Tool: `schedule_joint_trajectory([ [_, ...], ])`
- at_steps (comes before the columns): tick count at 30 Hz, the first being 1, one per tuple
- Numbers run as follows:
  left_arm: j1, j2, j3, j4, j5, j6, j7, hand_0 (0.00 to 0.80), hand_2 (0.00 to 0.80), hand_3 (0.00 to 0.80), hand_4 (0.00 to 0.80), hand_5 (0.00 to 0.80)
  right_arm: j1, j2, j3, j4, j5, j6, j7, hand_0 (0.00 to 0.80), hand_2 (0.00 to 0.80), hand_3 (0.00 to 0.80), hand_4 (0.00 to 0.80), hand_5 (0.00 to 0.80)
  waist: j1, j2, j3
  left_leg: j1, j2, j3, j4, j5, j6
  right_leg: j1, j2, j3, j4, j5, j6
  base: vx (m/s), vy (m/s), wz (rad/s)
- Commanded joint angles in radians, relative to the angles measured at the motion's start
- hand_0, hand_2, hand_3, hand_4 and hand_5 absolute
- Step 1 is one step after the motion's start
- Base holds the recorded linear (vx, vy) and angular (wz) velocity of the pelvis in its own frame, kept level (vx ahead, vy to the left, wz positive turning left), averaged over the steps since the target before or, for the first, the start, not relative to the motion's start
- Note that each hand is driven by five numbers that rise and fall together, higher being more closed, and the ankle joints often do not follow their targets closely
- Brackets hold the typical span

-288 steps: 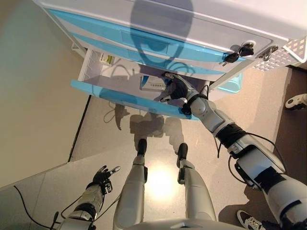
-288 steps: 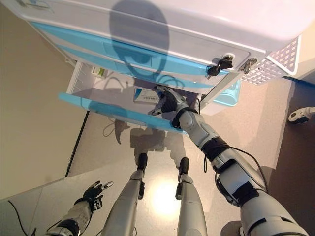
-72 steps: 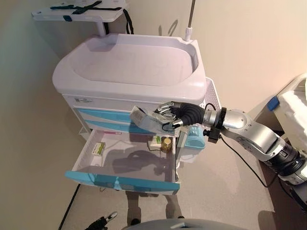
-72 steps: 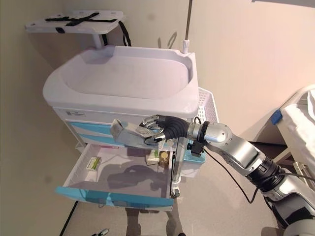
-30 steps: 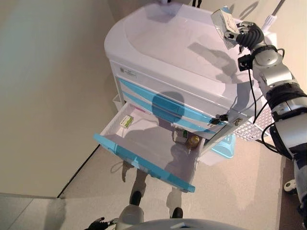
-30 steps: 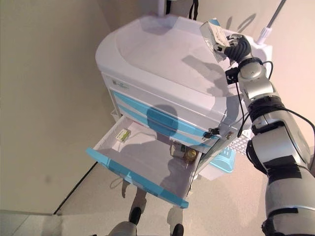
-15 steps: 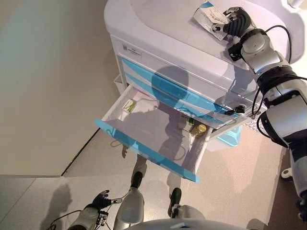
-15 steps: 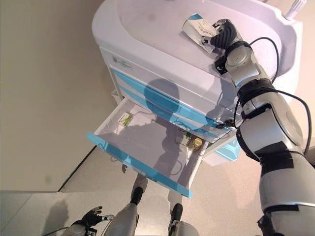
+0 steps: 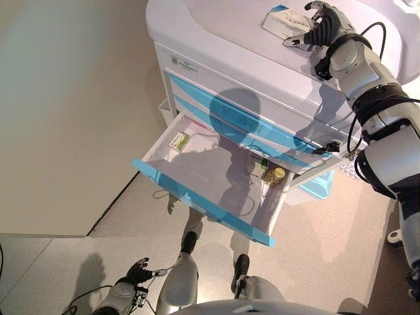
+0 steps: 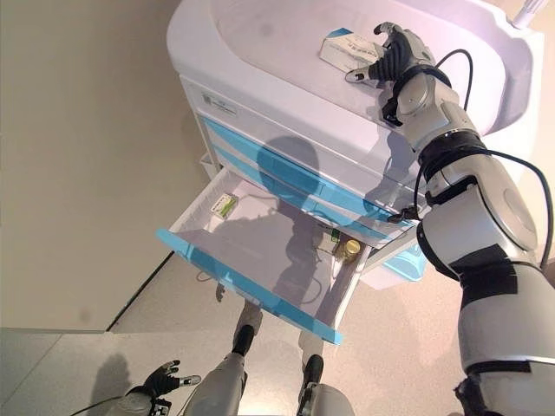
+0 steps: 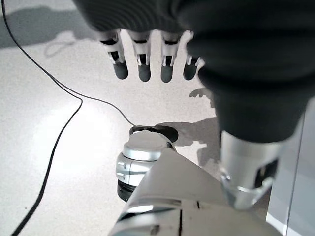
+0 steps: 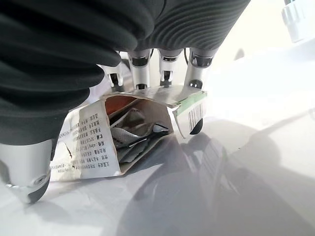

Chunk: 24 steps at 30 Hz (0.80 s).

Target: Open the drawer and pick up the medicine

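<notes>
Left hand [image 9: 131,283] hangs low over the floor, fingers straight and relaxed, holding nothing. Cart's blue-fronted drawer [image 9: 197,197] stands pulled out; a small green-and-white box [image 9: 178,140] lies at its back left corner, a gold-capped vial [image 9: 276,175] at the right side. Medicine box [image 9: 287,20], one end flap open, lies on the cart top [image 9: 223,26]. Right hand [image 9: 325,26] rests over the box, fingers spread loosely along its upper side, thumb apart beside it.

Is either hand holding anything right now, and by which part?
Nothing is gripped. The right hand lies open against the box's torn end; the box rests on the cart top. Left hand empty.
</notes>
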Motion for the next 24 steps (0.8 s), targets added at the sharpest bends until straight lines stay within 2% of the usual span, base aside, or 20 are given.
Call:
schedule_joint_trajectory([
  [1, -0.015, 0.011, 0.014, 0.011, 0.028, -0.015, 0.012, 0.000, 0.000, 0.000, 0.000, 0.000, -0.002, -0.050, 0.055, -0.102, 0.011, -0.039, -0.016, 0.000, 0.000, 0.000, 0.000, 0.000, -0.001, -0.011, 0.028, 0.019, -0.084, 0.025, 0.049, -0.058, 0.066, 0.007, 0.001, 0.021, 0.057, -0.014, 0.008, 0.000, 0.000, 0.00],
  [2, -0.010, 0.013, 0.015, 0.001, 0.030, -0.017, 0.011, 0.000, 0.000, 0.000, 0.000, 0.000, -0.007, -0.075, 0.075, -0.140, -0.010, -0.044, -0.015, 0.000, 0.000, 0.000, 0.000, 0.000, -0.003, -0.010, 0.027, 0.021, -0.083, 0.026, 0.047, -0.058, 0.066, 0.008, 0.000, 0.023, 0.057, -0.015, 0.009, 0.000, 0.000, 0.00],
  [9, 0.000, 0.011, 0.019, -0.005, 0.043, -0.022, 0.005, 0.000, 0.000, 0.000, 0.000, 0.000, 0.026, -0.154, -0.020, -0.249, 0.072, -0.083, -0.078, 0.000, 0.000, 0.000, 0.000, 0.000, -0.012, -0.006, 0.011, 0.045, -0.081, 0.032, 0.037, -0.061, 0.067, 0.029, -0.001, 0.028, 0.046, -0.016, 0.012, 0.000, 0.000, 0.00],
  [13, 0.014, 0.007, 0.030, -0.005, 0.052, -0.027, 0.000, 0.000, 0.000, 0.000, 0.000, 0.000, 0.119, -0.221, -0.214, -0.371, 0.194, -0.147, -0.164, 0.000, 0.000, 0.000, 0.000, 0.000, -0.019, 0.005, -0.018, 0.083, -0.079, 0.040, 0.015, -0.065, 0.069, 0.069, 0.000, 0.028, 0.018, -0.017, 0.015, 0.041, 0.001, 0.00],
  [19, 0.042, 0.007, 0.057, 0.009, 0.065, -0.019, -0.016, 0.000, 0.000, 0.000, 0.000, 0.000, 0.225, -0.265, -0.396, -0.491, 0.369, -0.220, -0.175, 0.000, 0.000, 0.000, 0.000, 0.000, -0.032, 0.015, -0.060, 0.142, -0.076, 0.056, -0.016, -0.071, 0.070, 0.127, 0.006, 0.029, -0.024, -0.015, 0.017, 0.058, -0.001, -0.05],
  [24, 0.068, -0.003, 0.086, 0.040, 0.086, -0.007, -0.024, 0.000, 0.000, 0.000, 0.000, 0.000, 0.336, -0.262, -0.548, -0.605, 0.511, -0.299, -0.196, 0.000, 0.000, 0.000, 0.000, 0.000, -0.055, 0.028, -0.092, 0.189, -0.070, 0.078, -0.044, -0.075, 0.071, 0.167, 0.011, 0.042, -0.053, -0.010, 0.020, 0.060, 0.006, -0.07],
])
